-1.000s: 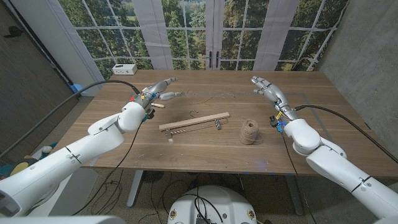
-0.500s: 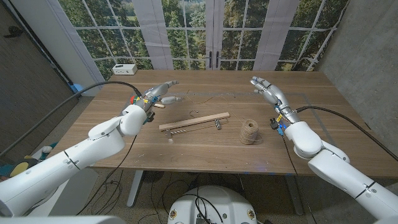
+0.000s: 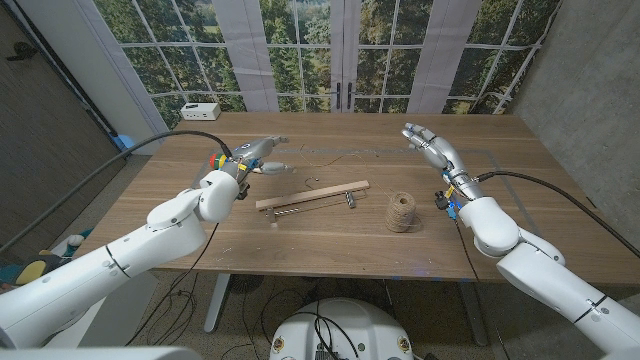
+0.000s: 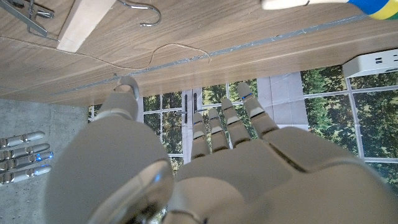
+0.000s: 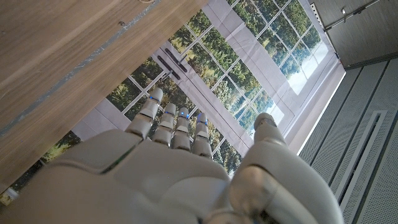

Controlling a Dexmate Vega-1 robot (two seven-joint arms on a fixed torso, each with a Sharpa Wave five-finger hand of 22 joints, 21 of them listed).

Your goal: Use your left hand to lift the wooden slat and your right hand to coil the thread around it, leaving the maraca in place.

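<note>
Both hands are empty with fingers apart, so lifting has not begun: the left hand [image 3: 262,150], at ten o'clock of the wooden slat [image 3: 312,195], must reach down and grip it, while the right hand [image 3: 428,142] waits at one o'clock of the thread [image 3: 401,211].

We see a wooden bench [image 3: 330,235] with a plank-grain top on pale metal legs [image 3: 215,305]. Behind it runs a wall mural of white-framed windows [image 3: 340,50] looking onto green forest, with a double door [image 3: 345,60] and dark handles at centre. A grey concrete-look wall [image 3: 585,80] stands on the robot's right, a dark brown panel [image 3: 45,110] on its left. A white power strip box [image 3: 200,110] sits at the bench's far left corner. Black cables [image 3: 190,290] hang under the bench. Lighting is even, with no hard shadows.
</note>
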